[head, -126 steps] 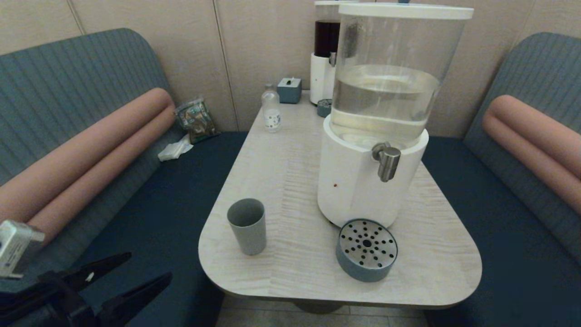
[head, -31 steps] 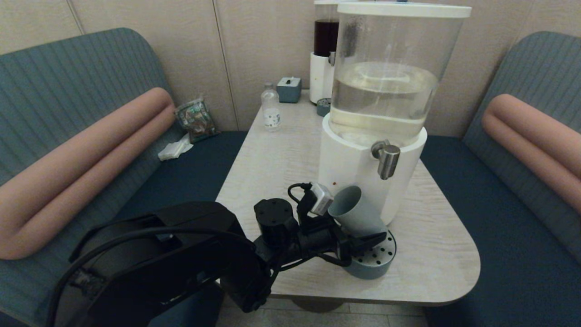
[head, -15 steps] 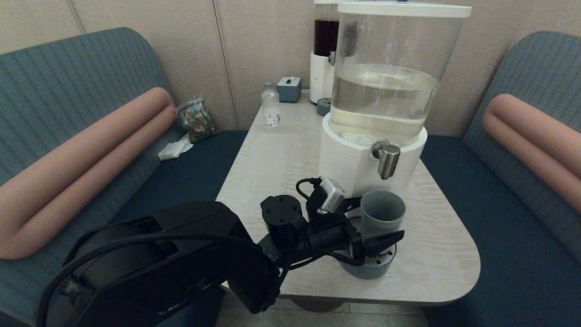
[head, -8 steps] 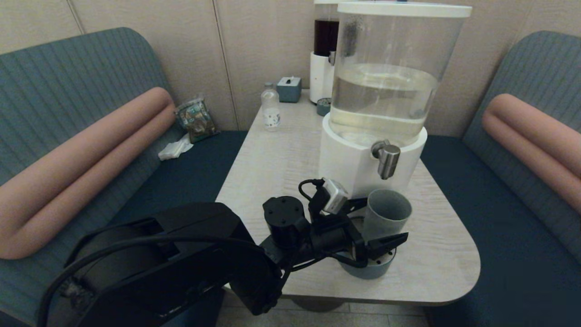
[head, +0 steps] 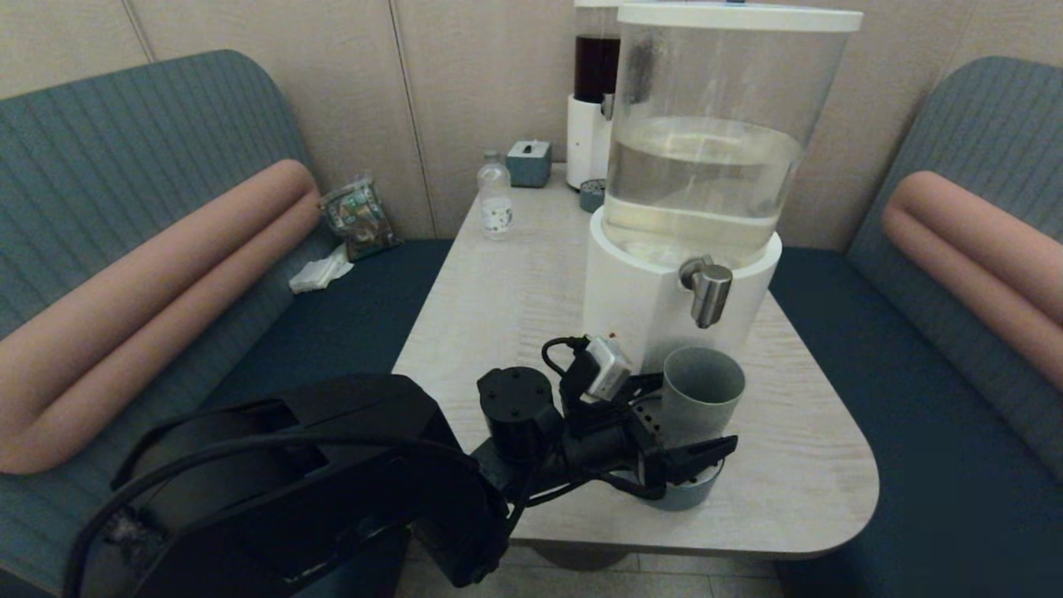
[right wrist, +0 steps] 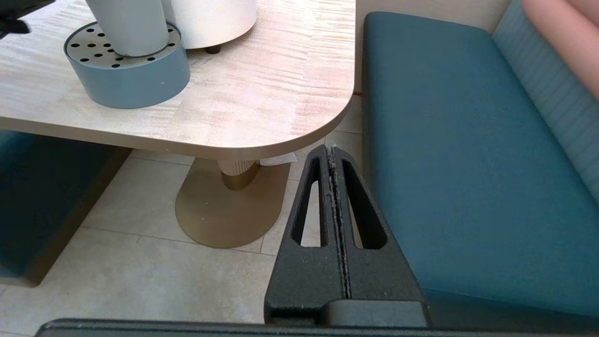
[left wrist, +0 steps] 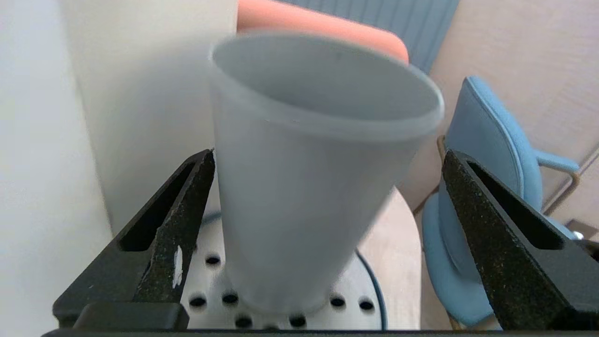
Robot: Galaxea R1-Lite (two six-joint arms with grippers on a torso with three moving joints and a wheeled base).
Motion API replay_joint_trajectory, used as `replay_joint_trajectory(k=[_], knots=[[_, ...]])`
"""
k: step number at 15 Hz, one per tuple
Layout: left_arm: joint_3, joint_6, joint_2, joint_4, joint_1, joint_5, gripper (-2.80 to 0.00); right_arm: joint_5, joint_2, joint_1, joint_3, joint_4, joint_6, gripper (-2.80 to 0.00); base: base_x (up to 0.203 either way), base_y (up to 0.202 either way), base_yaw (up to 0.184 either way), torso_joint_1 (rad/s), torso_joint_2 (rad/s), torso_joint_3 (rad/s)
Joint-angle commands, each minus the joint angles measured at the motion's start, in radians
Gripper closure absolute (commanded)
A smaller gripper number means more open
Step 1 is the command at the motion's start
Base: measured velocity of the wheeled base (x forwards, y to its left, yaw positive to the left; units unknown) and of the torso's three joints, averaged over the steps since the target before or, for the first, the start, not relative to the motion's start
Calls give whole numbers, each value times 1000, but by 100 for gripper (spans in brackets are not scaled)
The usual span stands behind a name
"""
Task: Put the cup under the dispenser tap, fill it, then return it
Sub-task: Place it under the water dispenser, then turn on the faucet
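Note:
The grey-green cup (head: 702, 400) stands on the round perforated drip tray (head: 683, 493), its mouth straight below the brushed-steel dispenser tap (head: 711, 296) of the big white-based dispenser (head: 638, 325). No liquid is running from the tap. My left gripper (head: 698, 412) is open around the cup. In the left wrist view the cup (left wrist: 304, 187) sits between the fingers of the left gripper (left wrist: 327, 154): one finger is right at its side, the other stands a little off. My right gripper (right wrist: 331, 150) is shut on nothing, parked low beside the table above the floor.
The table (head: 515, 282) carries a small bottle (head: 497, 203), a tissue box (head: 529, 163) and the narrow dark-liquid dispenser (head: 593, 108) at the back. Benches flank it on both sides. From the right wrist, the drip tray (right wrist: 135, 79) sits near the table's rounded front edge (right wrist: 299, 131).
The left arm carried the cup from the table's front left to the drip tray. In the last second the cup tilted slightly, then settled upright, and the fingers spread apart from it.

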Motion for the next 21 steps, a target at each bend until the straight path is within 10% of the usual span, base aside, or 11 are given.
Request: replay_joint_trajectory(k=[1,18,19,21], knots=[[28,-1,-24,-9,0,-3,-280,0,-1,0,0,0,0,0,0,0,0,0,0,0],[369,2,-280,-9,91,-2,-280,-1,-3,0,0,0,1,0,0,0,0,0,0,0],[417,3,-341,-9,117,-1,0,-1,-3,0,0,0,1,0,0,0,0,0,0,0],[492,-2,-492,-9,207,0,0,-1,-3,0,0,0,1,0,0,0,0,0,0,0]])
